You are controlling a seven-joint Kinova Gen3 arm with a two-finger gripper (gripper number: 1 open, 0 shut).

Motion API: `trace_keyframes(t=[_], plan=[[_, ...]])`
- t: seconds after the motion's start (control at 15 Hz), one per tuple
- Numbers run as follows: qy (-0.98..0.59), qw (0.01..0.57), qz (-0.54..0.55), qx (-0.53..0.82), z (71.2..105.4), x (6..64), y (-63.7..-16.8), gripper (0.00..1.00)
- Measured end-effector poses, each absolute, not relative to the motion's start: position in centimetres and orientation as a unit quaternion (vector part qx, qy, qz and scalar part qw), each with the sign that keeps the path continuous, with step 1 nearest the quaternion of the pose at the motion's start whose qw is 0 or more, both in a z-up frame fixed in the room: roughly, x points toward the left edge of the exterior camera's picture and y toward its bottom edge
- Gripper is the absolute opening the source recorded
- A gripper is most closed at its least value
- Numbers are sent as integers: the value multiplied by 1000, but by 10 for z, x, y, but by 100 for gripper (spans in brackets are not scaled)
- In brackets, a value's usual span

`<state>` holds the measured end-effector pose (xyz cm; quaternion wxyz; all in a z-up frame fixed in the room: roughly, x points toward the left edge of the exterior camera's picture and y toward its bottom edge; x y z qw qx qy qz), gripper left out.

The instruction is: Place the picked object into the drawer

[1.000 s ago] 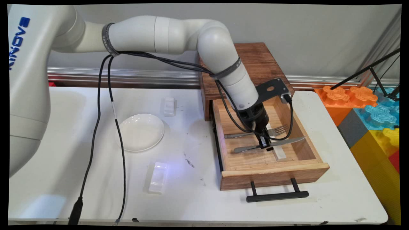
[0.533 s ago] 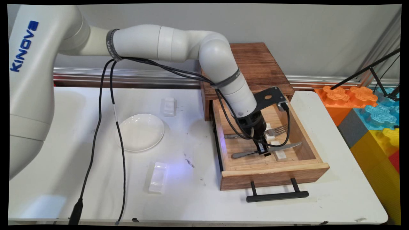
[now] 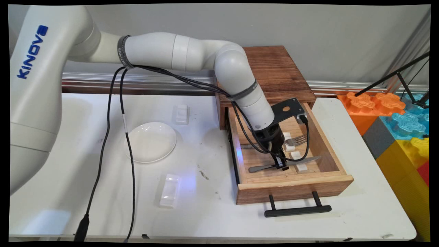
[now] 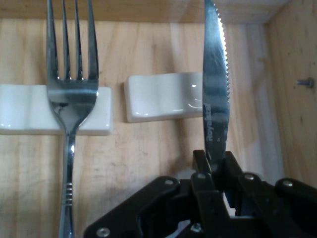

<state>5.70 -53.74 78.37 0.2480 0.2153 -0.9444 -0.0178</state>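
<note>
On the left half of the white bench (image 3: 68,192), a round white plate (image 3: 150,141) lies flat, with one small white rest (image 3: 182,114) beyond it toward the wall and a second white rest (image 3: 169,190) nearer the front edge; the three are apart from one another. Right of centre, a wooden cabinet (image 3: 274,72) stands against the back of the bench, and its drawer (image 3: 295,188) is pulled out toward the camera, with a black bar handle (image 3: 297,210) on its front panel. Inside the drawer, a fork (image 4: 72,99) lies with its neck across a white ceramic rest (image 4: 29,109), its tines pointing toward the drawer's right wall. Just beside that rest, a second white ceramic rest (image 4: 163,96) lies on the drawer floor. The claw (image 4: 216,168) reaches down into the drawer and is closed on a serrated knife (image 4: 216,99), gripping it near where blade and handle meet. In the hand view the blade extends from the claw past the second rest; whether the blade touches that rest cannot be told. In the main view the knife (image 3: 305,160) lies roughly level across the drawer, handle to the left. Beyond the bench's right end stand large coloured foam blocks (image 3: 398,127).
</note>
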Motion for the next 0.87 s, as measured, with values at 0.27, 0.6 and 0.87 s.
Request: trace_keyframes(t=[0.27, 0.6, 0.87], plan=[[-944, 248, -17, 218, 779, 56, -539, 0], [-944, 252, -17, 212, 779, 55, -539, 100], [-944, 256, -18, 210, 783, 55, -539, 100]])
